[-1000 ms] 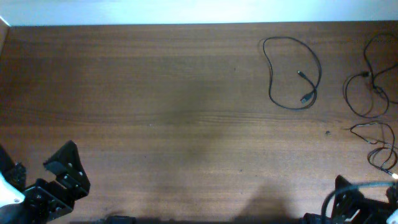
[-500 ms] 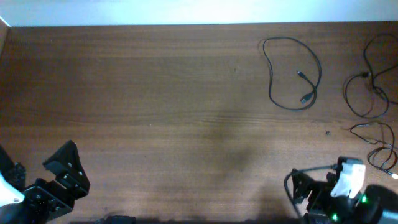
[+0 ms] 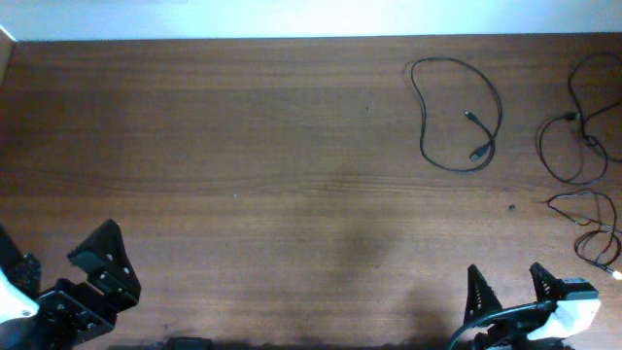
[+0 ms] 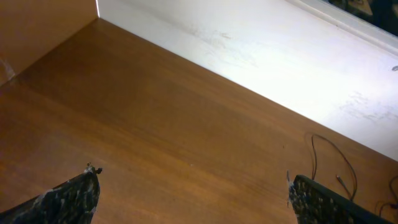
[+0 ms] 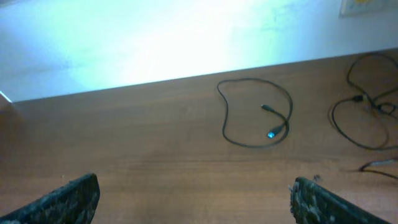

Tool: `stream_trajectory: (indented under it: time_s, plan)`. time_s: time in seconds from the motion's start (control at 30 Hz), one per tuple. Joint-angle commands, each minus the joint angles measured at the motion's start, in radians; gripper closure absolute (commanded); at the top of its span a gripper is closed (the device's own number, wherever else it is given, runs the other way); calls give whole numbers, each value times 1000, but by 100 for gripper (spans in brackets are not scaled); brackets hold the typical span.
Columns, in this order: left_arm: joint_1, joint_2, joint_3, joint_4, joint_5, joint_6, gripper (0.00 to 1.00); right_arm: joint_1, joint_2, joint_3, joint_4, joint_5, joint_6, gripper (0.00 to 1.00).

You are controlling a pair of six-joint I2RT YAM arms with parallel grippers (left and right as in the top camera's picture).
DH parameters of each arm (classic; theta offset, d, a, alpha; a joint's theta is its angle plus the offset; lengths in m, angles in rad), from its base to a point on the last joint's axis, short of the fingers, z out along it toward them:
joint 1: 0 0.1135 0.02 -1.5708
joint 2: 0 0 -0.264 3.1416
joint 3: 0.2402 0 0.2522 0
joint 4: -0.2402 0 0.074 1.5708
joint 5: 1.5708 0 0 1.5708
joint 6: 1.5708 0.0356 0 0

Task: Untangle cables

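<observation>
Black cables (image 3: 477,154) loose on brown wooden table (image 3: 243,175)

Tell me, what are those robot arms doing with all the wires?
Nothing is being held right now. Both arms sit at the near edge of the wooden table, with the left gripper and the right gripper open and empty. One black cable lies alone in a loose loop at the far right. The other cables are bunched together at the right edge, not yet pulled apart.

Robot lab bench indicated: wood-grain table (image 3: 243,146) set against plain pale wall (image 4: 249,43); two arms (image 3: 58,306) seen at near edge; thin cables (image 3: 476,154) laid out loose.
</observation>
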Motion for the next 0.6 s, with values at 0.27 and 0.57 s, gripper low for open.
stream_trajectory:
  time_s: [0.27, 0.57]
  plan:
    - [-1, 2, 0, 0, -14, 16, 1, 2, -52, -280, 459, 19, 7, 2]
    - [-1, 2, 0, 0, -14, 16, 1, 2, -52, -602, 841, 69, 6, 2]
